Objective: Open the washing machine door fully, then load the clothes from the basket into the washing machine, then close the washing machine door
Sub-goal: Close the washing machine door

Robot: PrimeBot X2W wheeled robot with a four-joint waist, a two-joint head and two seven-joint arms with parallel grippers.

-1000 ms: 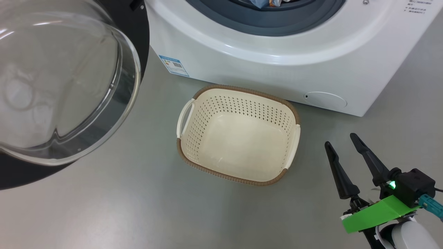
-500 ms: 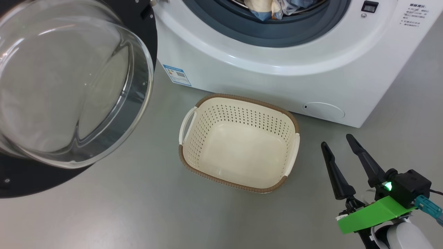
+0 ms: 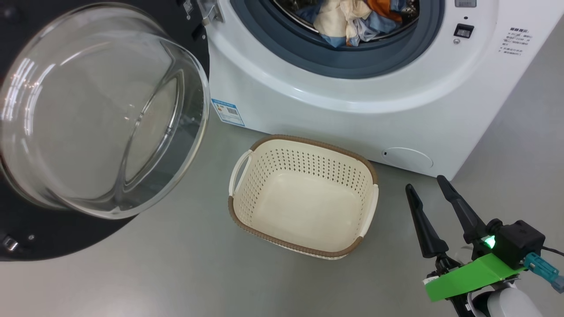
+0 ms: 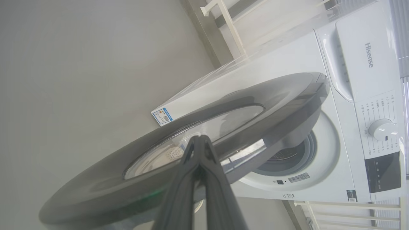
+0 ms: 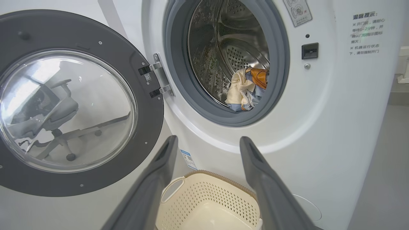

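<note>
The washing machine (image 3: 335,119) stands with its round door (image 3: 101,110) swung wide to the left, glass bowl facing me. The clothes (image 3: 348,17), cream, blue and orange, lie inside the steel drum, and the right wrist view shows the clothes (image 5: 246,88) at the drum's bottom. On the floor in front sits the basket (image 3: 304,141), empty. My right gripper (image 3: 424,182) hovers open to the right of the basket with nothing between its fingers. My left gripper (image 4: 198,139) is shut, pointing at the outer face of the door (image 4: 255,95); whether it touches is unclear.
Grey floor lies around the basket and right of the machine. A blue label (image 3: 228,112) and a round white flap (image 3: 407,157) mark the machine's lower front. A white rack (image 4: 223,19) stands behind the machine. The open door takes up the left side.
The head camera has tilted up, so the whole picture has slid down and more of the drum and clothes shows. Basket and door keep their places; the right gripper has risen a little.
</note>
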